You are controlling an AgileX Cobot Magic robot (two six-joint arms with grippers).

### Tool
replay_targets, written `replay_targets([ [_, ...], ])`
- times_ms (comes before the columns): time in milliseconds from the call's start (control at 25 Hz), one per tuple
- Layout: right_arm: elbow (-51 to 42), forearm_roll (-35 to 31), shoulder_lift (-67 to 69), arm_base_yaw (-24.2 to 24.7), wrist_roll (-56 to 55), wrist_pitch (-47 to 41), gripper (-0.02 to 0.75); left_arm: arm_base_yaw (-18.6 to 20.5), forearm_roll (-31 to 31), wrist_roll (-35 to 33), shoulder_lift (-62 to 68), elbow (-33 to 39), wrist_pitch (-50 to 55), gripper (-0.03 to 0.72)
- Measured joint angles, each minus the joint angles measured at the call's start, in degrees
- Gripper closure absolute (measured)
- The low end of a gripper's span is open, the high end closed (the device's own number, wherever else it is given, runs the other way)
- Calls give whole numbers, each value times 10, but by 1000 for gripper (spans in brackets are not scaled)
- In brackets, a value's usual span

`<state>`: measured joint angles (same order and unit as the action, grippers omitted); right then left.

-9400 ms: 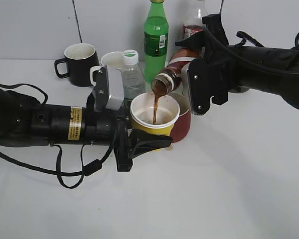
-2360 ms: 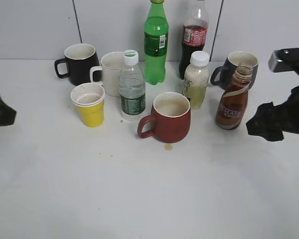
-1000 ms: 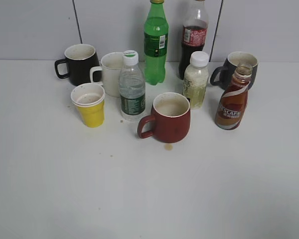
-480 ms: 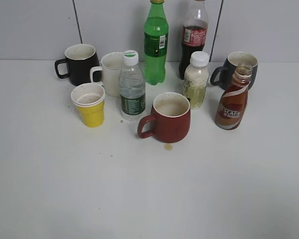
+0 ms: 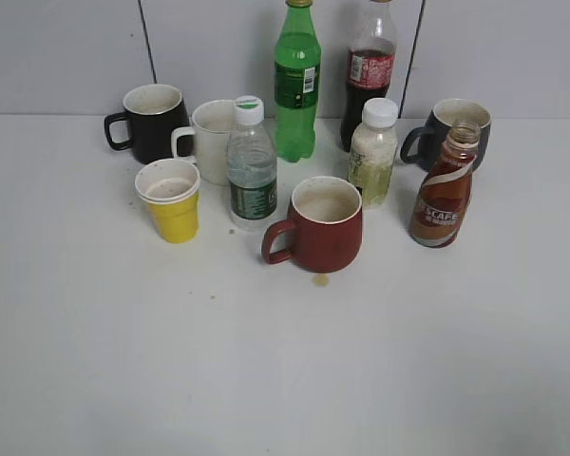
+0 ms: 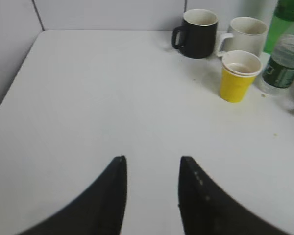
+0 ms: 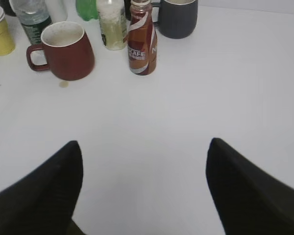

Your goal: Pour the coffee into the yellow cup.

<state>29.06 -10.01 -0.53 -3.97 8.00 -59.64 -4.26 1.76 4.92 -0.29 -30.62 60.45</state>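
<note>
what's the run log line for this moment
phase: post-pour | coffee bottle: upright, free | yellow cup: on table | left gripper: open, empty | right gripper: open, empty

Uncapped brown coffee bottle (image 5: 444, 193) upright at right, yellow cup (image 5: 171, 200) upright at left

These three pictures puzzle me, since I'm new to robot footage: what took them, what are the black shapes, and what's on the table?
A two-armed robot took them. One camera looks down at the table from the front; the others ride on each wrist. The black prongs are the left claw and right claw, both open and holding nothing. On the white table stand the yellow cup, a red mug, the uncapped coffee bottle, more mugs and bottles behind, and a small brown spill.
</note>
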Motion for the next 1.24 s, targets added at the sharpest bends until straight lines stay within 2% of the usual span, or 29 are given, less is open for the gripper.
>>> replay_targets([
  [120,0,-1,0,10,0,0,150,26,0,0,-1,0,-1,437],
  [1240,0,-1,0,10,0,0,150,26,0,0,-1,0,-1,448],
])
